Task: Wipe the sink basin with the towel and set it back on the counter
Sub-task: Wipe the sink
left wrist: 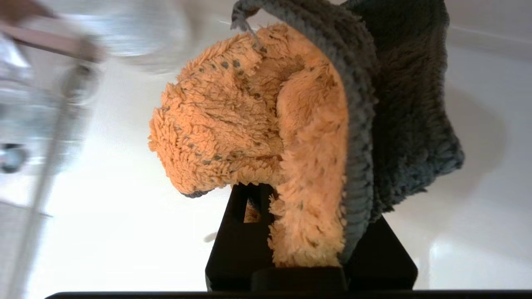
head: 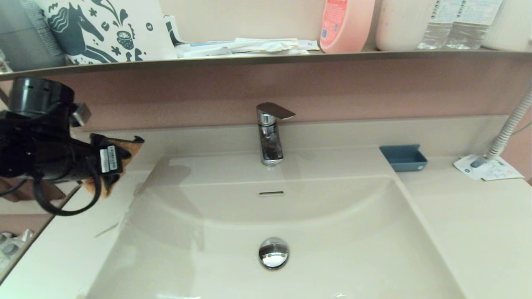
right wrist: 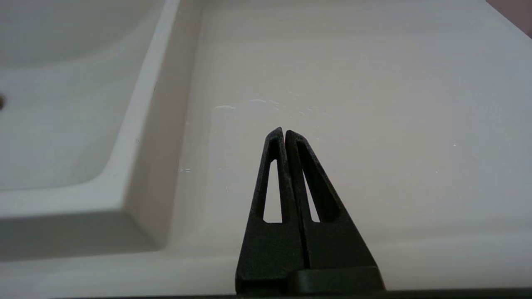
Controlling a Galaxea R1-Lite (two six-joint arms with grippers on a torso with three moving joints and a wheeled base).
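My left gripper hangs above the counter at the basin's left rear corner, shut on the towel. In the left wrist view the orange towel with dark grey edging bunches between the black fingers and droops over them. The beige sink basin lies wide below, with its slot overflow and chrome drain stopper. My right gripper is shut on nothing above the counter right of the basin; it is out of the head view.
A chrome faucet stands behind the basin. A blue soap dish and printed white papers with a hose lie at the back right. The brown shelf above holds bottles, a patterned bag and papers.
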